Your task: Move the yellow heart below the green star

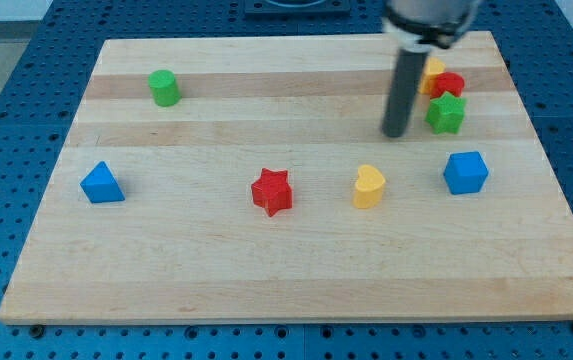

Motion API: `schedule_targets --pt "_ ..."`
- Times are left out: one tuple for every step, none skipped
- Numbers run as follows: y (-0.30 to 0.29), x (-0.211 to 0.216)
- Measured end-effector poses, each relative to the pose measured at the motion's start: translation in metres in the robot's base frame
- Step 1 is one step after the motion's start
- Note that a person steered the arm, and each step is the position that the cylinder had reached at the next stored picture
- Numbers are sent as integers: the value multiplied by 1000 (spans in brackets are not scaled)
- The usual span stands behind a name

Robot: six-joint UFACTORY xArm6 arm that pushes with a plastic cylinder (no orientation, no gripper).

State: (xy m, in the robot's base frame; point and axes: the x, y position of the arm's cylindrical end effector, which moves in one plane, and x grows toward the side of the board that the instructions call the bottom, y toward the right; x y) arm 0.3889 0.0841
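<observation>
Eight blocks on the wooden board [266,260], so let's count them off — two blue, two red, two green, and yellow showing twice. The blues: a blue triangle-like block [101,183] at the view's left and a blue cube-like block [465,172] at the right. The reds: a red star [272,191] near the middle, and a red block [449,84] up at the top right, shape hard to make out. The greens: a green cylinder [164,88] at the upper left, and the green star [446,113] touching that red block from below. The yellow heart [368,186] sits between the red star and the blue cube-like block, below and to the left of the green star, apart from it. A second yellow block [433,70] peeks out behind the rod, mostly hidden — its shape can't be told. My tip [396,133] rests on the board just left of the green star, above the yellow heart, touching neither. There is no claw here, only the rod, its top cut off by the frame.
</observation>
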Motion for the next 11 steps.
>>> schedule_targets --pt "-85 7" --pt "-107 45" --pt "-87 75" --pt "-72 106" --pt "-54 128" --pt "-29 112" --pt "-1 78" --pt "8 67" --pt "4 75" --pt "16 63" --pt "38 57"
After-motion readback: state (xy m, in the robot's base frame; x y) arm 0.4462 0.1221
